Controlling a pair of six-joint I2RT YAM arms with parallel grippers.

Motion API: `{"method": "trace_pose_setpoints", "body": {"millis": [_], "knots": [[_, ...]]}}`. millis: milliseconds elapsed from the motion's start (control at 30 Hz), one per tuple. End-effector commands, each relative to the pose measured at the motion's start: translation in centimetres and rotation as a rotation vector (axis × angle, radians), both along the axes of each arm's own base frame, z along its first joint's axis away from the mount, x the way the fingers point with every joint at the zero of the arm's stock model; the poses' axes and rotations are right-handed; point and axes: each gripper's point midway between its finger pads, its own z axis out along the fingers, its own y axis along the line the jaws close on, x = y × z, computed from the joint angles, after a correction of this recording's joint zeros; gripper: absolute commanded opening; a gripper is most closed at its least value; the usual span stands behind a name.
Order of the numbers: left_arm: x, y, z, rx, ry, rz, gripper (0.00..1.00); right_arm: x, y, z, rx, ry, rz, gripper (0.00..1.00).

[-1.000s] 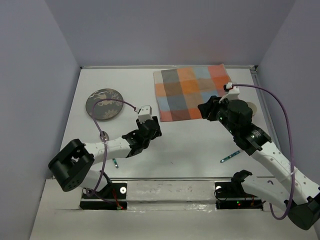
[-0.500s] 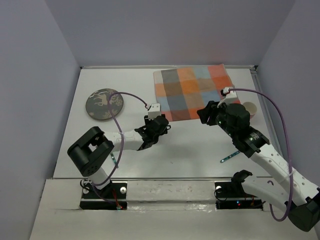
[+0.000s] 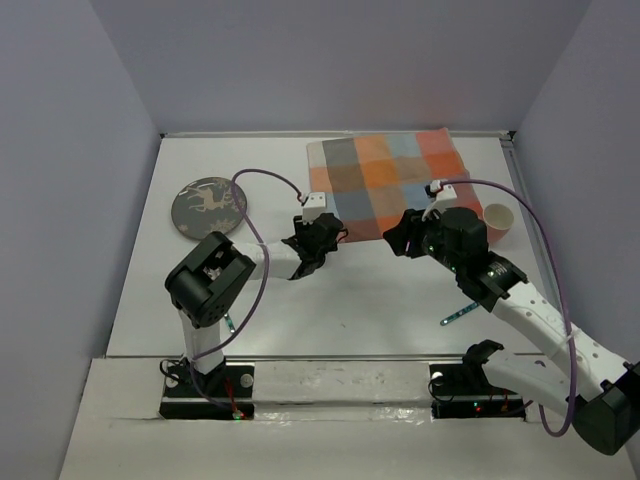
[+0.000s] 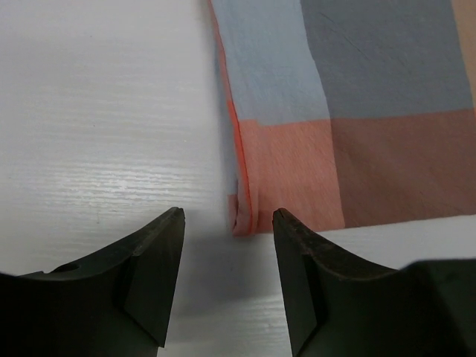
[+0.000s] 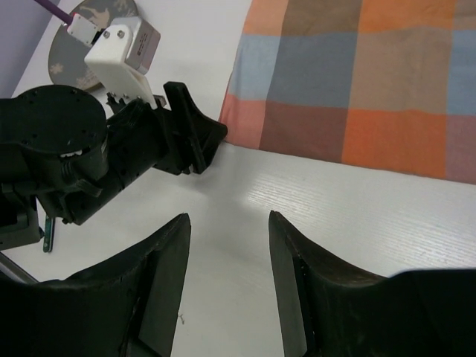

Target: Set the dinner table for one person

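Observation:
The white dinner table [image 3: 380, 300] holds an orange, blue and grey checked cloth [image 3: 385, 185] lying flat at the back right. My left gripper [image 3: 333, 234] is open and empty at the cloth's near left corner. In the left wrist view [image 4: 228, 223] that corner [image 4: 242, 219] lies between the open fingertips, just ahead of them. My right gripper [image 3: 392, 238] is open and empty, over bare table just in front of the cloth's near edge [image 5: 349, 152]. The right wrist view [image 5: 227, 219] also shows the left gripper [image 5: 190, 137] beside the cloth corner.
A dark patterned plate [image 3: 208, 208] lies at the left, also in the right wrist view [image 5: 89, 30]. A pale cup [image 3: 498, 222] stands right of the cloth. A teal-handled utensil [image 3: 458, 315] lies at front right and another [image 3: 230, 323] at front left.
My left gripper has reached forward and right to the cloth's near left corner. My right gripper has shifted left along the cloth's near edge, uncovering the cup.

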Motion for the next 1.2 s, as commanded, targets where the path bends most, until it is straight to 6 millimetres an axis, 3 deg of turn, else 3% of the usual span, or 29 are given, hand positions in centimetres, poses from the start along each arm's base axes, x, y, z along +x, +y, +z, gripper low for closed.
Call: {"method": "trace_pose_setpoints", "body": {"millis": [0,100,200,233,333,367,500,533,633,700,733,800,933,967,1033,1067,1167], "knots": [[1.9,-0.3,1.3,-0.003,-0.052,0.021,0.61,0.3,0.6,1.1,0.023,-0.055,0.024,0.52],[2.1,-0.6,0.6,0.004,-0.04,0.009,0.58,0.1,1.1,0.8,0.029,-0.048,0.052,0.52],[2.2,-1.1,0.2,0.0,-0.031,-0.005,0.43,0.2,0.9,0.4,0.02,-0.043,0.045,0.53],[2.1,-1.0,0.1,0.0,-0.029,-0.004,0.43,0.2,0.9,0.4,0.019,-0.043,0.043,0.53],[2.1,-0.3,-0.1,0.01,-0.028,0.008,0.06,0.1,0.8,0.1,0.019,-0.034,0.036,0.54],[2.1,0.1,0.0,0.011,-0.03,0.017,0.0,0.1,0.8,-0.1,0.018,-0.031,0.036,0.54],[2.4,3.3,1.3,0.009,-0.055,0.077,0.0,0.2,0.9,-1.2,0.009,0.0,0.033,0.54],[2.2,5.0,2.2,0.008,-0.073,0.11,0.0,0.2,0.9,-1.9,0.0,0.017,0.032,0.55],[1.0,8.3,4.3,0.011,-0.126,0.182,0.0,1.1,-0.6,-4.5,-0.071,0.08,-0.068,0.63],[0.4,9.9,5.1,0.013,-0.149,0.217,0.0,1.6,-1.4,-5.9,-0.1,0.116,-0.128,0.82],[-0.3,11.5,5.7,0.007,-0.167,0.256,0.0,1.9,-1.9,-6.7,-0.126,0.137,-0.163,0.85],[-0.8,12.5,5.8,-0.017,-0.168,0.273,0.0,2.6,-2.1,-8.3,-0.139,0.187,-0.216,0.88],[-2.3,13.4,5.0,-0.05,-0.157,0.274,0.0,3.5,-3.9,-11.2,-0.169,0.244,-0.378,0.78],[-2.3,13.5,5.0,-0.063,-0.165,0.276,0.0,3.9,-5.0,-11.7,-0.156,0.258,-0.449,0.71],[-2.8,13.5,4.3,-0.073,-0.155,0.254,0.0,4.3,-6.5,-13.5,-0.169,0.298,-0.524,0.66],[-2.8,13.4,4.2,-0.077,-0.156,0.249,0.0,4.4,-7.2,-14.4,-0.15,0.328,-0.562,0.58],[-3.1,13.3,3.9,-0.088,-0.151,0.231,0.0,5.2,-8.8,-16.3,-0.088,0.387,-0.622,0.54]]}}
